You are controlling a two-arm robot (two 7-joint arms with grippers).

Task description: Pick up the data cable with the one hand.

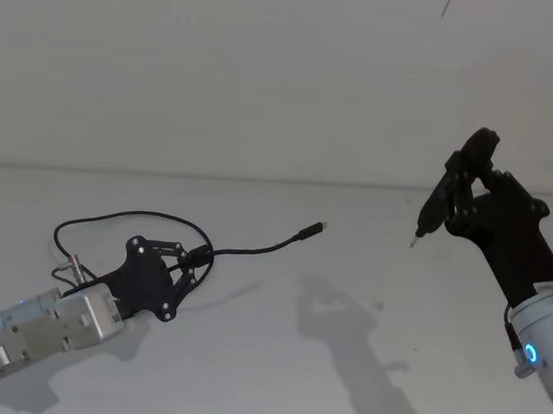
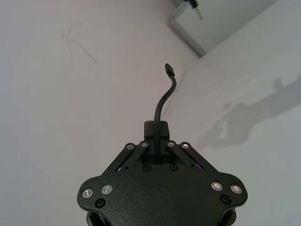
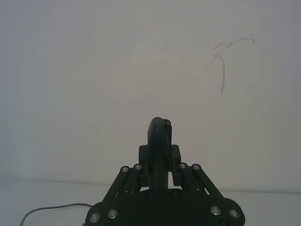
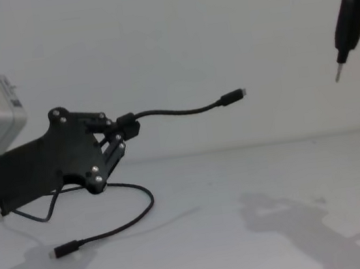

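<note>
The data cable [image 4: 177, 112] is reaching rightward from the left gripper [image 4: 127, 129] at left (tail on the table [image 4: 277, 227]); the stick tool [image 4: 348, 15] is hanging upper right.

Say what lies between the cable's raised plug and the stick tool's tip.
Nothing; the chest view shows that stretch bare, cable plug to tool tip.

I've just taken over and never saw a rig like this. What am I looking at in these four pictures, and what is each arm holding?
It's a two-armed robot. Two pictures come from cameras on its head and chest; two look along each wrist. The left pincer is shut on the data cable near one plug, held up; the rest droops to the white table, where the other plug lies. The right pincer, raised, grips a slim black stick tool.
</note>
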